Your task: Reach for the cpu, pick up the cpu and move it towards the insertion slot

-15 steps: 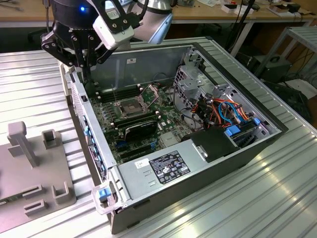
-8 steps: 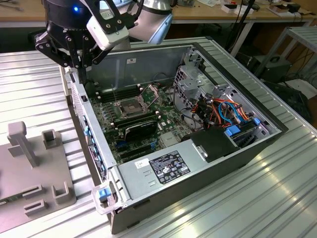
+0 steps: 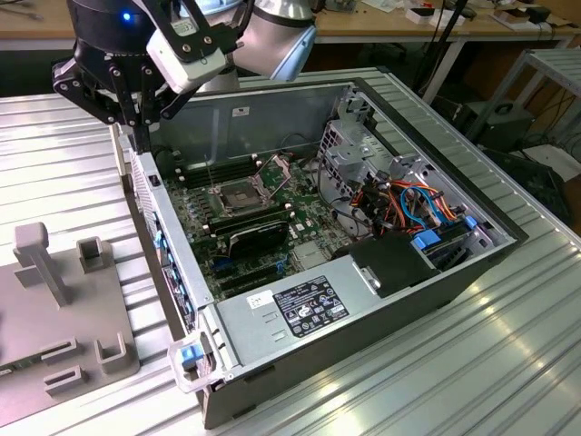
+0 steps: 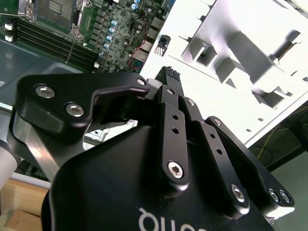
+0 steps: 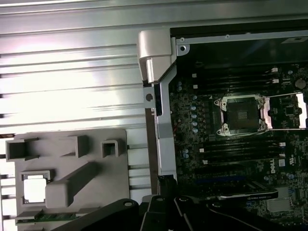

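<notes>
On the ribbed metal table (image 3: pixel 508 363) lies the open computer case (image 3: pixel 408 309), and every place below is given from it. Just outside the case's side wall, on the exterior view's left, sits a grey fixture tray (image 3: pixel 36 318). On the floor of the case is the green motherboard (image 3: pixel 204 232).

The gripper (image 3: pixel 141 136) hangs above that same side wall, between tray and motherboard, touching nothing. It is closed, but it carries no chip.

The insertion slot (image 5: pixel 240 115) sits inside the case with its dark centre bare and its bracket swung aside. The cpu (image 5: pixel 34 187) lies outside the case in a square recess of the tray, well apart from the gripper.

By my reading, the reach is barely begun, and the pick and carry are not yet done.
</notes>
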